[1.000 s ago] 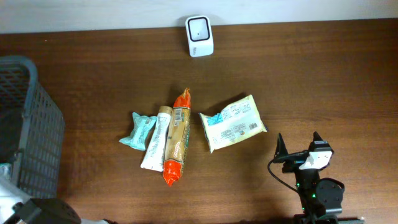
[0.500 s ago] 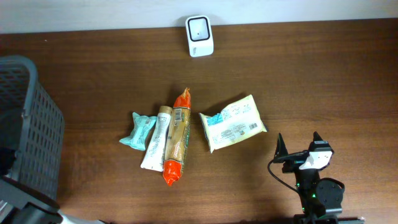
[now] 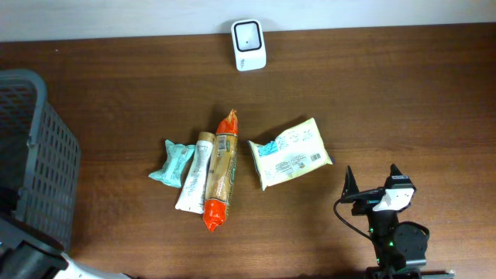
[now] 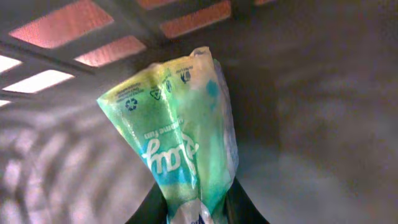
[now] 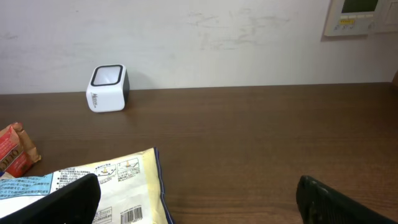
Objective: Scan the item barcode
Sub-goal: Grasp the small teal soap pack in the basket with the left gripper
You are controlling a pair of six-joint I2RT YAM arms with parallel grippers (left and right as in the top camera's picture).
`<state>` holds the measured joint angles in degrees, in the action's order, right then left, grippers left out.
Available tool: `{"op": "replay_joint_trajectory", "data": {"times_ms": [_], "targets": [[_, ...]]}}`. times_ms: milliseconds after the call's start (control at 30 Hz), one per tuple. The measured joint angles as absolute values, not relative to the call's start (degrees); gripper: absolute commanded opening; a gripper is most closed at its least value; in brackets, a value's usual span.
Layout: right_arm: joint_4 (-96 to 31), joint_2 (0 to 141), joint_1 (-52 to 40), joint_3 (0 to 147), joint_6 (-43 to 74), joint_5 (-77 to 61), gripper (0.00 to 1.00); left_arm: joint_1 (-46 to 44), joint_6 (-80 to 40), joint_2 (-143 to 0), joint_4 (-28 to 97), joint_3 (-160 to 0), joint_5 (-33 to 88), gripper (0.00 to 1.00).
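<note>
left hand [image 4: 198, 213]: pinching green packet [image 4: 177, 143], fingertips cut off | right hand [image 5: 198, 183]: wide

Green pouch [image 4: 180, 143]: crinkled plastic, white lettering, recycling marks; lower end pinched in left gripper [image 4: 198, 211], inside grey basket [image 4: 323, 124].
Scanner [image 3: 249, 45]: white, dark window, at far edge of table [image 3: 387, 93].
Cream packet [image 3: 290, 153]: label up, mid-table.
Orange-tipped packet [image 3: 221, 170], white tube [image 3: 197, 172], teal packet [image 3: 173, 163]: side by side nearby.

The green pouch [image 4: 180, 143] is thin, glossy, crinkled plastic film, the cream packet [image 3: 290, 153] a smoother shiny wrapper, the scanner [image 3: 249, 45] glossy white plastic, the basket [image 3: 46, 155] matt grey plastic mesh, the table [image 3: 387, 93] dark, grained wood with a soft sheen.
</note>
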<state>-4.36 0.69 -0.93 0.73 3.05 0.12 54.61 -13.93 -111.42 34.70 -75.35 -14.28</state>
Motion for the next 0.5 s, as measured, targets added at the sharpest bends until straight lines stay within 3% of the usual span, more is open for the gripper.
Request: {"op": "replay_joint_trajectory", "data": {"times_ms": [200, 267, 333, 500], "targets": [[-4.38, 0.69, -0.93, 0.73, 3.03, 0.12, 0.99, 53.93, -15.64, -102.10, 42.15, -93.65, 16.19, 0.00], [-4.36, 0.69, -0.93, 0.73, 3.05, 0.10, 0.99, 50.22, -16.56, -95.66, 42.24, -99.24, 20.47, 0.00], [-4.36, 0.69, -0.93, 0.73, 3.03, 0.10, 0.99, 41.47, -16.97, -88.12, 42.30, -103.44, 21.91, 0.00], [-4.38, 0.69, -0.93, 0.73, 3.07, 0.10, 0.99, 10.33, -13.87, -83.99, 56.01, -104.40, 8.95, 0.00]]}}
